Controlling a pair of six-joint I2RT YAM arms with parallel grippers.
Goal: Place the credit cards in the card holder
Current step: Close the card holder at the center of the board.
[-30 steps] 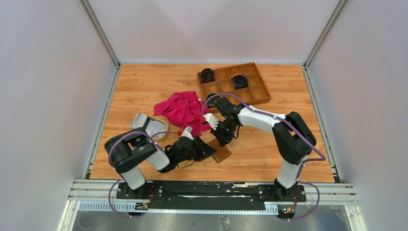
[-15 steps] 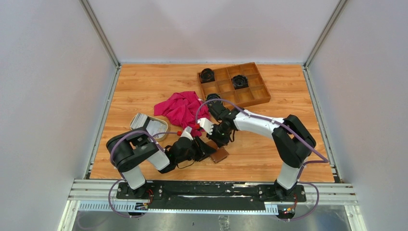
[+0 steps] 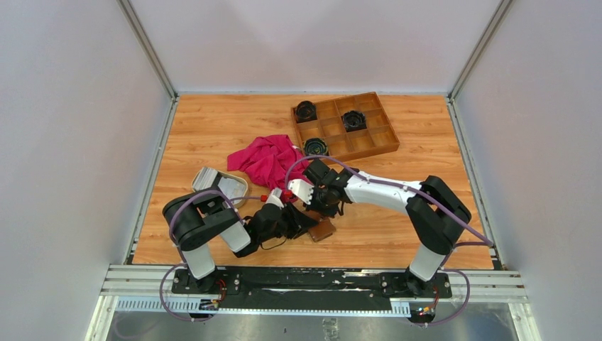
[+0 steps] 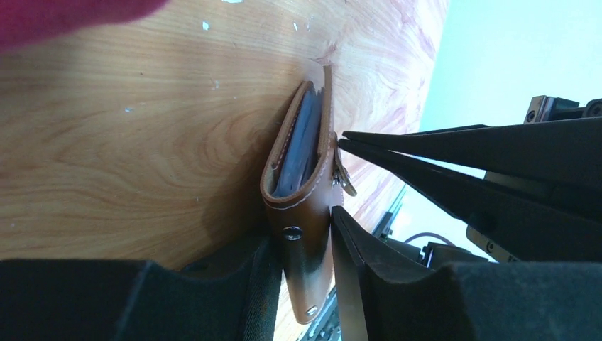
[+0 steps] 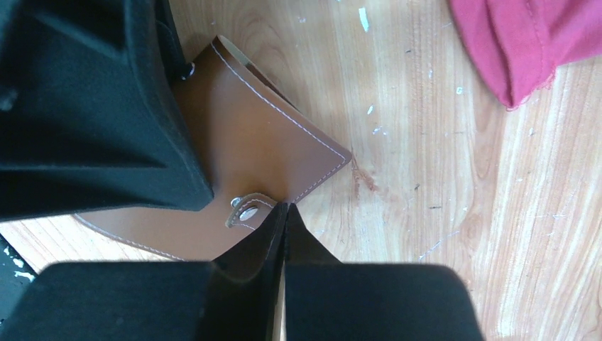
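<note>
Left gripper (image 4: pixel 302 240) clamps the brown holder (image 4: pixel 304 162) by its fold, on the table (image 5: pixel 440 177) near front centre; right gripper (image 5: pixel 282 212), jaws closed on nothing, points its tips at the snap tab (image 5: pixel 248 207); cards (image 3: pixel 208 176) stacked in the dish (image 3: pixel 240 193) at left

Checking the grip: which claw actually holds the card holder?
The left claw: the card holder sits clamped between its fingers. The right claw is shut, merely pointing beside the snap tab.
</note>
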